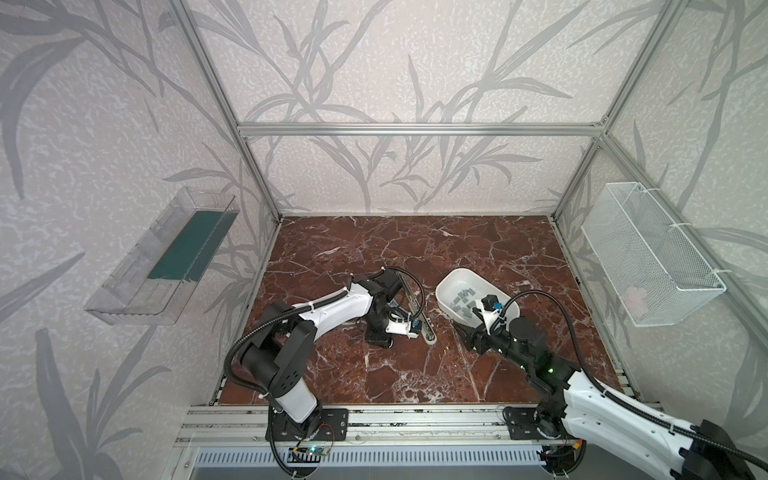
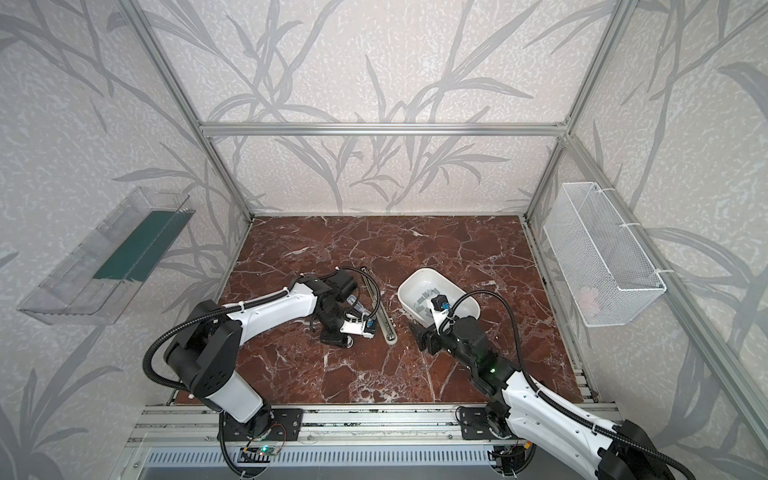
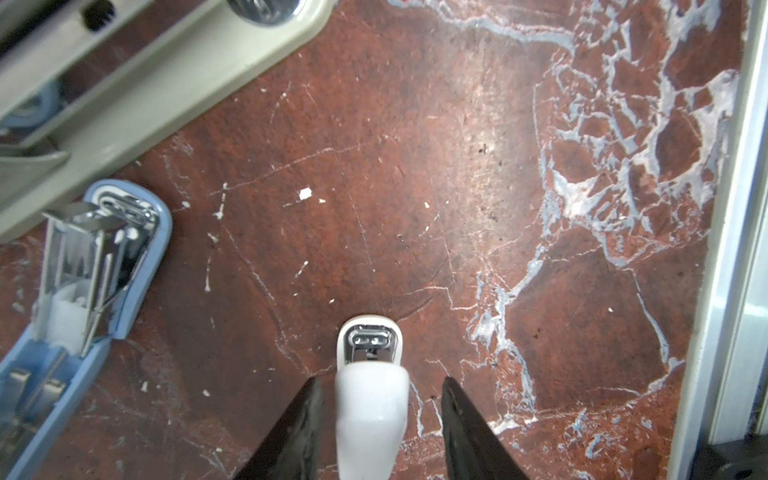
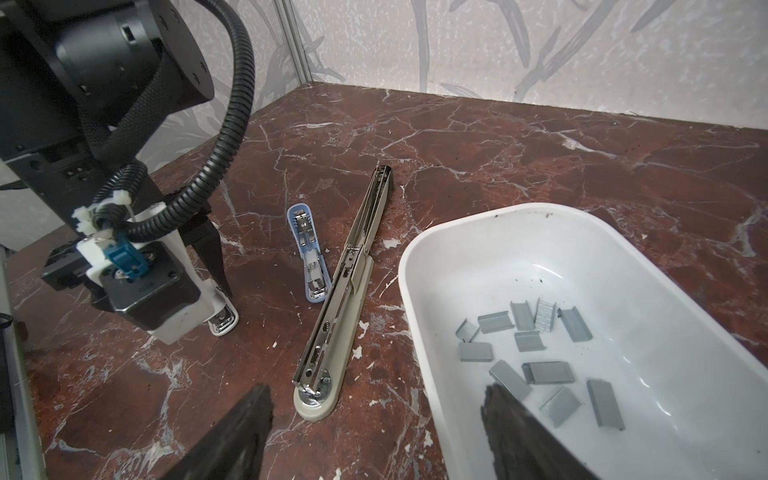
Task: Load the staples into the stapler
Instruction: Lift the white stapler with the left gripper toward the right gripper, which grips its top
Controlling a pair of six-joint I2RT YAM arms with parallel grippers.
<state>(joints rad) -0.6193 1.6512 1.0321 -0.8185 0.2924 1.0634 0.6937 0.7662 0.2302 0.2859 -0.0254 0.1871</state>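
Both top views show a red-brown marble tabletop point(image 1: 415, 249). A white oval plastic tub point(image 1: 460, 271) sits right of the middle. It holds about a dozen small flat grey metal staple strips point(image 1: 463, 298), scattered on its floor. Left of the tub, a small gap away from it, a long beige-and-chrome stapler point(image 1: 429, 336) lies opened flat.

Left wrist view: the left pincer point(image 3: 380, 380) points down at the tabletop with its two black fingers point(image 3: 299, 424) parted. A small white plastic stapler point(image 3: 370, 399) sits between them, its chrome anvil showing ahead of the white top. A sliver of tabletop shows on each side of it, so the pincer is open and grips nothing. A small light-blue plastic stapler point(image 3: 104, 266) lies opened nearby with its metal channel exposed, just beside the long stapler's base.

Right wrist view: the right pincer point(image 4: 374, 390) is wide open and empty. One finger is above bare tabletop; its partner appears in front of the tub's near rim. The staple strips lie loose in the tub, some flat and some tilted on edge.
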